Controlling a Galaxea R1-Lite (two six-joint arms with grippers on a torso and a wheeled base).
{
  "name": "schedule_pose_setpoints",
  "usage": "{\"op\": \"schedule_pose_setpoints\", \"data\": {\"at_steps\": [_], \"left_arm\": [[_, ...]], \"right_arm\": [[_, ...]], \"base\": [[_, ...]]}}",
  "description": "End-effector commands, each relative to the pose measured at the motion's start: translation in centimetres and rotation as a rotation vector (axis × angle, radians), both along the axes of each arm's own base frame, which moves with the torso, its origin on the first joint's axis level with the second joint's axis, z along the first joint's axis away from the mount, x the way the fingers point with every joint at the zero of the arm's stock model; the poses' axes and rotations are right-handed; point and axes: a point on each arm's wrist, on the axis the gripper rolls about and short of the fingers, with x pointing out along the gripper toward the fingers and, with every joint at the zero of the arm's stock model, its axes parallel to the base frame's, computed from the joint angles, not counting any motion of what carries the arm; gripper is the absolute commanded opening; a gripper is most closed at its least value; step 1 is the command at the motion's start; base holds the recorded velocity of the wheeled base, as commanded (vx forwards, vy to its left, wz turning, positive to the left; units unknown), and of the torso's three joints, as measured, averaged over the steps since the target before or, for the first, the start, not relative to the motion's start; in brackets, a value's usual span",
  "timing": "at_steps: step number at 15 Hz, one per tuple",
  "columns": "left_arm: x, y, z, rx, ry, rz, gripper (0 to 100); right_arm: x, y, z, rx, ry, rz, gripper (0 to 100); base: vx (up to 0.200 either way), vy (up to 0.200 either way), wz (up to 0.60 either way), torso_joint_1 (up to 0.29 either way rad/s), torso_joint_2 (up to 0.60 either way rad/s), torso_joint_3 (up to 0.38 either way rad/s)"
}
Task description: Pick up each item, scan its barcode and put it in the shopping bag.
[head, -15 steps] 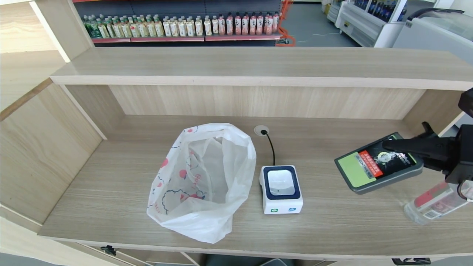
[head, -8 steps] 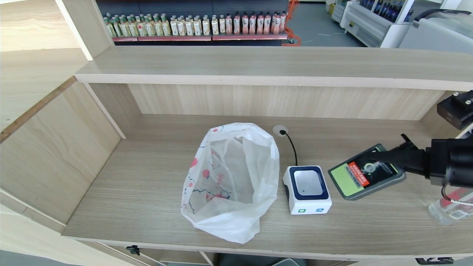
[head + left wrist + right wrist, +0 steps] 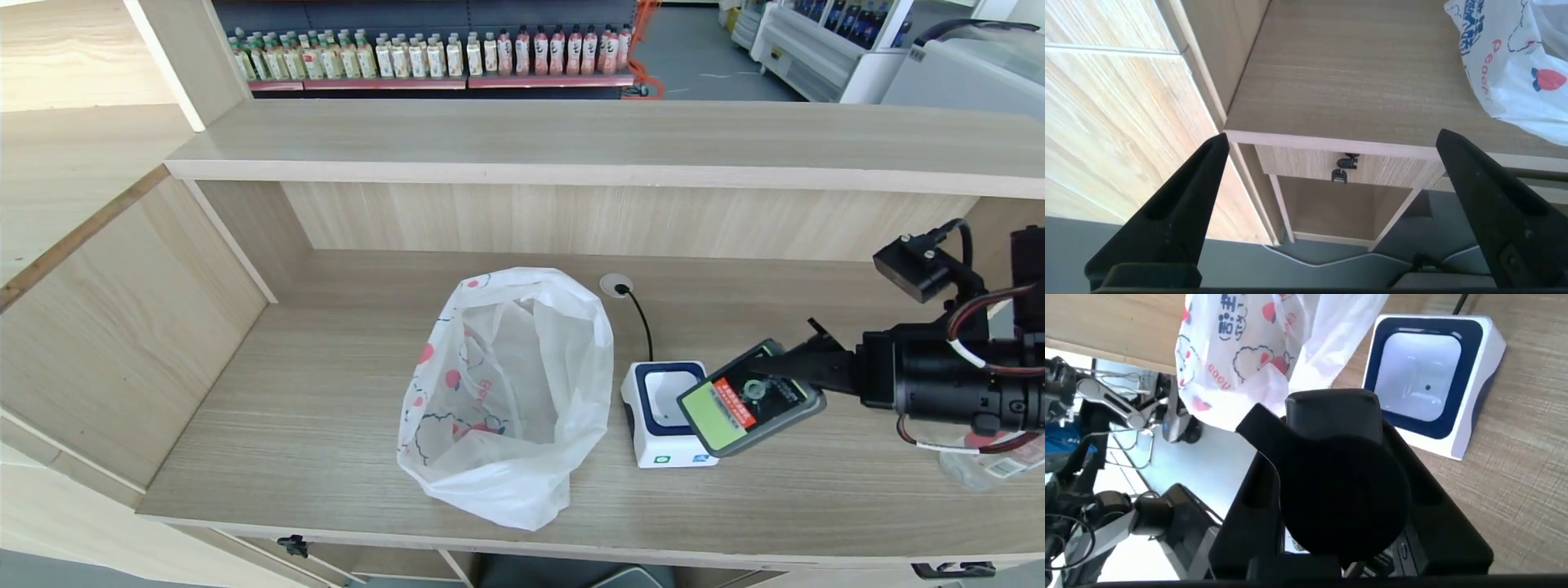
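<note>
A flat dark box (image 3: 747,398) with a green and red label hangs tilted over the right edge of the white and blue barcode scanner (image 3: 663,412), label face up. My right gripper (image 3: 796,369) is shut on the box's right end. The right wrist view has the scanner (image 3: 1429,376) and the bag (image 3: 1257,343) beyond the gripper. The white shopping bag (image 3: 506,392) stands open on the counter just left of the scanner. My left gripper (image 3: 1331,212) is open, low in front of the counter's left front edge, with a corner of the bag (image 3: 1519,65) in its view.
A clear bottle with a red label (image 3: 992,461) lies at the counter's right end, under my right arm. The scanner's cable (image 3: 641,322) runs back to a grommet hole. The wooden counter (image 3: 326,457) has a raised back wall and a left side wall.
My right gripper has carried the box leftward from the counter's right side to above the scanner's right edge. The head camera also shifted early on.
</note>
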Motion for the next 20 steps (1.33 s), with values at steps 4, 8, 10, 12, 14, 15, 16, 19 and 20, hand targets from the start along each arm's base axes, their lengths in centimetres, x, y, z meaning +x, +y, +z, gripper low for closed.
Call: {"op": "schedule_pose_setpoints", "data": {"at_steps": [4, 8, 10, 12, 14, 15, 16, 19, 20], "left_arm": [[0.0, 0.0, 0.0, 0.0, -0.001, 0.001, 100], [0.0, 0.0, 0.0, 0.0, -0.001, 0.001, 100], [0.0, 0.0, 0.0, 0.0, -0.001, 0.001, 100], [0.0, 0.0, 0.0, 0.0, -0.001, 0.001, 100], [0.0, 0.0, 0.0, 0.0, -0.001, 0.001, 100], [0.0, 0.0, 0.0, 0.002, -0.001, 0.001, 100], [0.0, 0.0, 0.0, 0.002, -0.001, 0.001, 100], [0.0, 0.0, 0.0, 0.0, -0.001, 0.001, 100], [0.0, 0.0, 0.0, 0.0, -0.001, 0.001, 100]], "right_arm": [[2.1, 0.5, -1.8, -0.049, -0.01, 0.025, 0], [3.1, 1.3, -2.5, -0.067, -0.05, 0.057, 0], [3.8, 1.4, -3.0, -0.079, -0.069, 0.062, 0], [4.7, 1.6, -3.3, -0.075, -0.086, 0.06, 0], [5.2, 1.7, -3.8, -0.073, -0.093, 0.061, 0], [5.6, 1.8, -4.0, -0.074, -0.089, 0.061, 0], [5.8, 1.8, -4.1, -0.074, -0.087, 0.064, 0], [6.1, 1.9, -4.5, -0.073, -0.092, 0.064, 0], [6.3, 1.9, -4.6, -0.073, -0.09, 0.064, 0]], "base": [[0.0, 0.0, 0.0, 0.0, 0.0, 0.0], [0.0, 0.0, 0.0, 0.0, 0.0, 0.0], [0.0, 0.0, 0.0, 0.0, 0.0, 0.0], [0.0, 0.0, 0.0, 0.0, 0.0, 0.0], [0.0, 0.0, 0.0, 0.0, 0.0, 0.0], [0.0, 0.0, 0.0, 0.0, 0.0, 0.0], [0.0, 0.0, 0.0, 0.0, 0.0, 0.0], [0.0, 0.0, 0.0, 0.0, 0.0, 0.0], [0.0, 0.0, 0.0, 0.0, 0.0, 0.0]]}}
